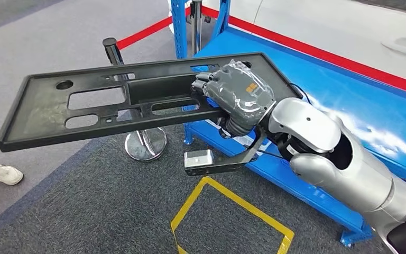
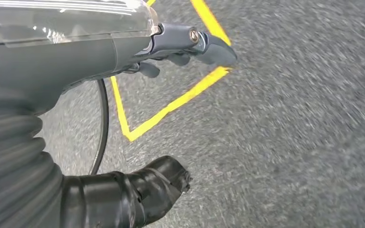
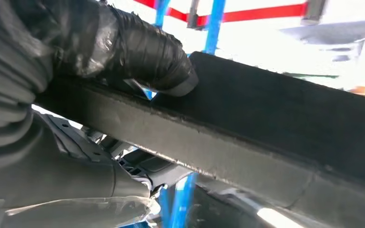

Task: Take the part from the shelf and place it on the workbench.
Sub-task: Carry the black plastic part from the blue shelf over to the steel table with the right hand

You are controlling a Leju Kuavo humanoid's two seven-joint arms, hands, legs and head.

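Note:
The part (image 1: 100,106) is a long, flat black plastic panel with several cutouts, held roughly level above the floor and reaching out to the left. My right hand (image 1: 238,98) grips its near long edge toward the right end, fingers over the top. In the right wrist view the thumb (image 3: 142,52) presses on the part's dark rim (image 3: 275,128). The blue workbench (image 1: 349,90) lies to the right, and the part's right end hangs over its corner. My left hand (image 2: 76,57) hangs over the grey carpet and holds nothing, its fingers (image 2: 209,47) stretched out apart from the thumb.
A black stanchion post with a chrome base (image 1: 145,143) stands under the part. Blue shelf uprights (image 1: 180,26) rise behind it. Yellow tape (image 1: 232,217) marks a square on the carpet. A red line (image 1: 322,53) runs behind the bench. A person's shoe (image 1: 0,172) is at far left.

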